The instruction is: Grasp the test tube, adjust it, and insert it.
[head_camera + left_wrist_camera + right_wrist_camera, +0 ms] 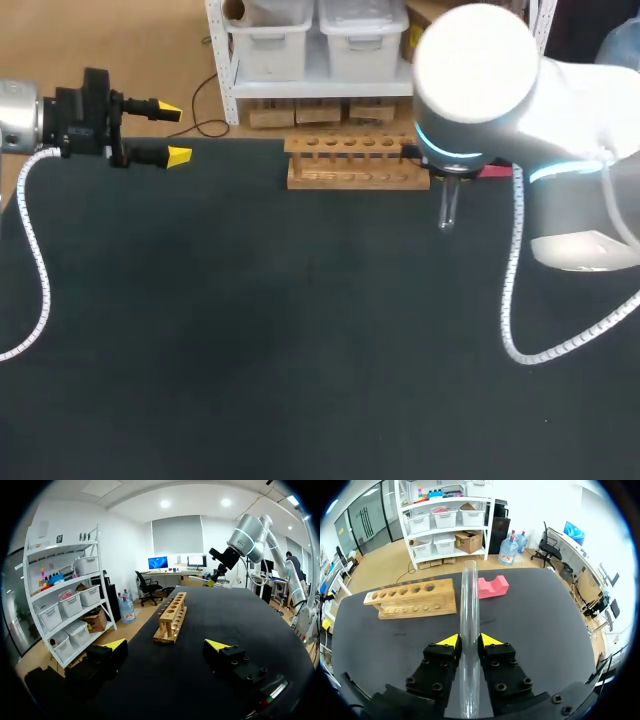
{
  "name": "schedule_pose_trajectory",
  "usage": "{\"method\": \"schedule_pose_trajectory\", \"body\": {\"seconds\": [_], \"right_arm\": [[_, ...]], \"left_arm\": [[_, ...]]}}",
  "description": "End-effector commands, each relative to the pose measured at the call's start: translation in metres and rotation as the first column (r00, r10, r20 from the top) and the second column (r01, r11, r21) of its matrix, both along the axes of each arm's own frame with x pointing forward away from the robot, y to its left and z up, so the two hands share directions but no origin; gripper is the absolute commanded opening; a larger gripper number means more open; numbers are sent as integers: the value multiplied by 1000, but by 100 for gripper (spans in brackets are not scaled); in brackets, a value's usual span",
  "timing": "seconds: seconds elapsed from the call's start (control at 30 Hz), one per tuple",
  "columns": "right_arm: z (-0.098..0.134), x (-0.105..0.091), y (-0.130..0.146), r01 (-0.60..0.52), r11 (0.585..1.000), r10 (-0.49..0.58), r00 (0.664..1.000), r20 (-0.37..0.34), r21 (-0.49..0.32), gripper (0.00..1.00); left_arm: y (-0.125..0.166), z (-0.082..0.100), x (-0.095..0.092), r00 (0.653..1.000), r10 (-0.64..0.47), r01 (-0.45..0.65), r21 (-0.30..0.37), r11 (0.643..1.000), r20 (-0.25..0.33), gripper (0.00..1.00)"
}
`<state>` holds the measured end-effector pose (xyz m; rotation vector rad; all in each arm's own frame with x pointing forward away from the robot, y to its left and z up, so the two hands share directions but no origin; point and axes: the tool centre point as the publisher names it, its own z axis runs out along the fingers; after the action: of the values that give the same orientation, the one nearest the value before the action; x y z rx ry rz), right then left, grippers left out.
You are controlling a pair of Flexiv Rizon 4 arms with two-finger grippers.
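The clear glass test tube is gripped by the right end effector near the wooden rack; the left end effector is held open, empty

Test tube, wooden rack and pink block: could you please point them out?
test tube [469, 610], right wrist view, glass wall
wooden rack [357, 180], head view, front face
pink block [493, 587], right wrist view, top face
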<state>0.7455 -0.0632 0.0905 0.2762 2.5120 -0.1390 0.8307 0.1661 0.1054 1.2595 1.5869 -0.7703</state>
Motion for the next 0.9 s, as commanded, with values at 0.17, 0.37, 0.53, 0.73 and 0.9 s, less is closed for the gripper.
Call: {"method": "schedule_pose_trajectory", "body": {"seconds": [0.17, 0.37, 0.53, 0.73, 0.9], "right_arm": [[4, -6, 32, 16, 999, -16, 1000, -5, -29, 0], [9, -11, 54, -1, 999, 1, 1000, 3, -37, 0], [11, -12, 68, -8, 999, 8, 1000, 8, -39, 0], [16, -11, 79, -3, 999, 5, 999, 34, -52, 0], [18, -11, 91, -11, 999, 14, 999, 50, -48, 0]], "left_arm": [[0, -1, -1, 1000, 2, -2, -1, 1000, 3, 100], [0, -1, -1, 1000, 2, -2, -1, 1000, 3, 100], [0, -1, -1, 1000, 2, -2, -1, 1000, 3, 100], [0, -1, -1, 1000, 2, -2, -1, 1000, 3, 100], [0, -1, -1, 1000, 2, -2, -1, 1000, 3, 100]]}}
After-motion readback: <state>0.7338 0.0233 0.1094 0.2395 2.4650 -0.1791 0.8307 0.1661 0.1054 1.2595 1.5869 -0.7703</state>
